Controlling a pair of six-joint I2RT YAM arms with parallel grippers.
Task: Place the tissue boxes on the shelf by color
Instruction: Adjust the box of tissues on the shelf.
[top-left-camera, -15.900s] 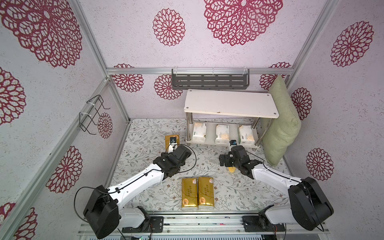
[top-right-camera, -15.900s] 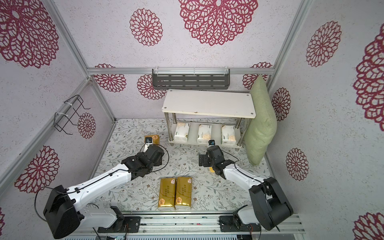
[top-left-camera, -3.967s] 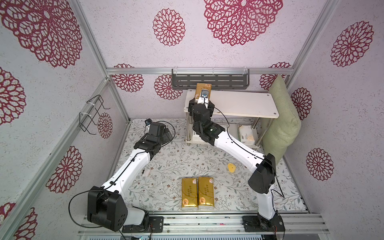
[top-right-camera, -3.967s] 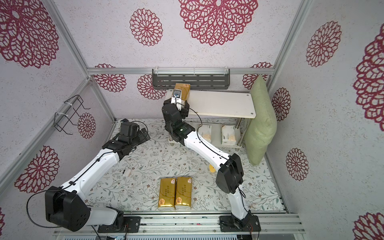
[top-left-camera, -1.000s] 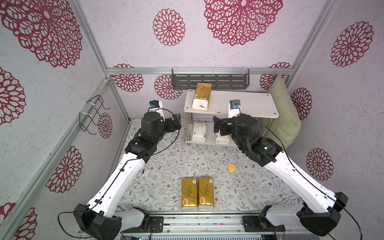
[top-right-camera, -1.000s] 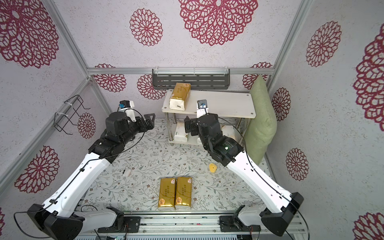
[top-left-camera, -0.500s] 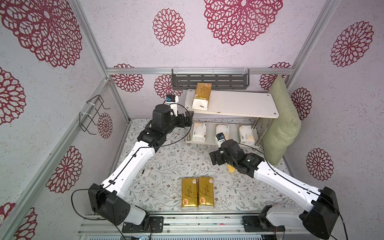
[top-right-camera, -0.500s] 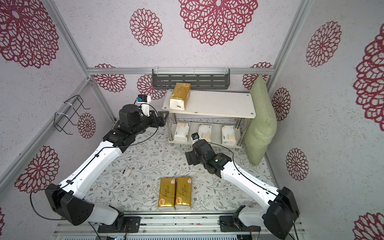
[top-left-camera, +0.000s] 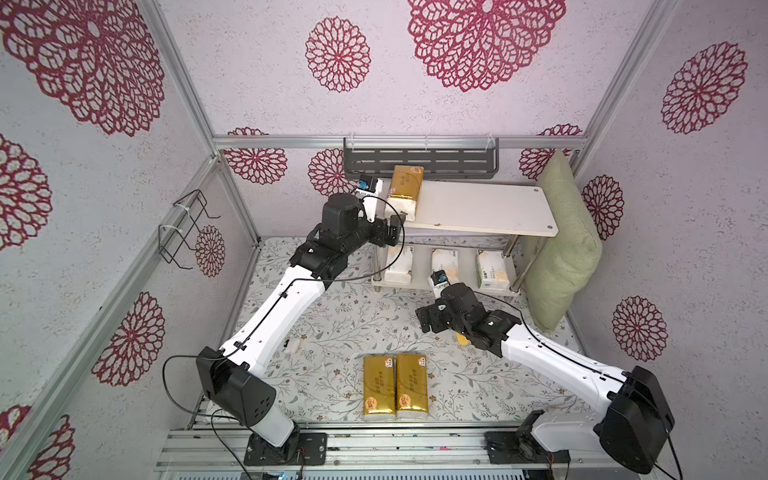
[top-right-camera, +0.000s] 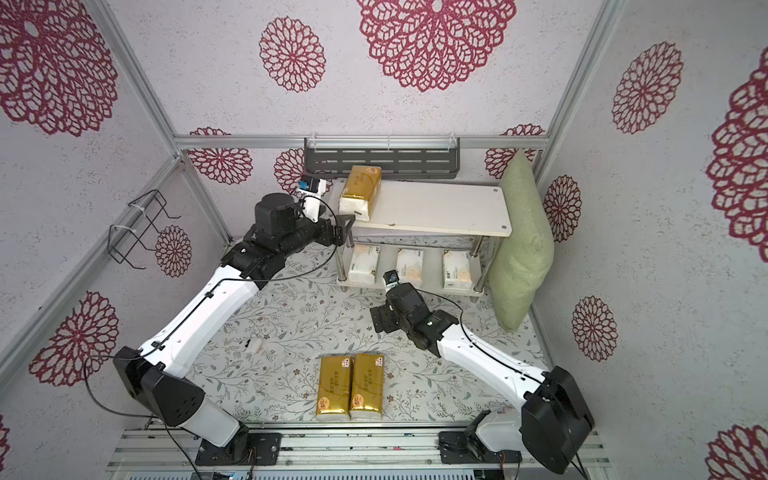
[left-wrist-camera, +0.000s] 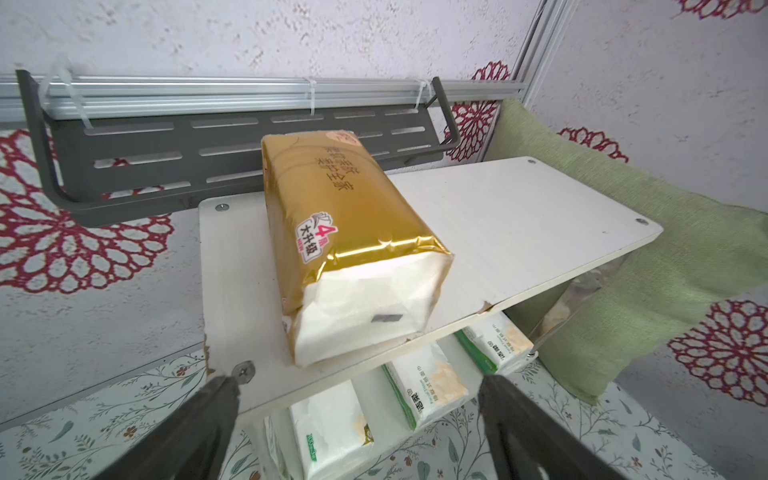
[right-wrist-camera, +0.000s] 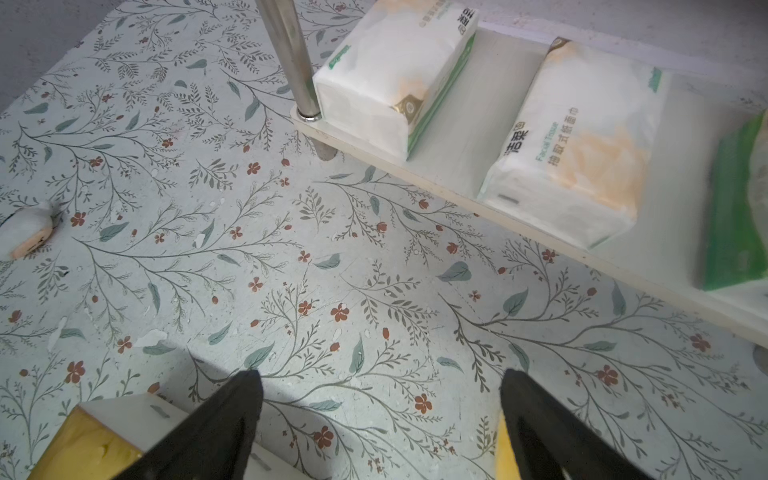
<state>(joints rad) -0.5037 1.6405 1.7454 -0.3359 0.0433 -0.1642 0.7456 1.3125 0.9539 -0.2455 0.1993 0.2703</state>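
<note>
Placement of one gold pack (top-left-camera: 404, 189) is finished. Four seconds ago it was carried by the right gripper above the shelf (top-left-camera: 490, 208), and now it is left lying free at the left end of the top board, its white end at the front edge. The right gripper (top-left-camera: 428, 322) has since been lowered over the floor in front of the lower board, where three white packs (top-left-camera: 446, 264) are lined up side by side. Its fingers are seen spread wide in the wrist view, with nothing between them. The left gripper (top-left-camera: 392, 230) has been brought up to the top board's left front corner, just before the placed pack, and its fingers are likewise spread and empty. Two gold packs (top-left-camera: 395, 386) are left touching side by side on the floor near the front rail, well apart from the shelf. The white row is judged complete and the gold row one-third done. A reach by the right gripper toward the nearer floor pack is judged the likely next step.
</note>
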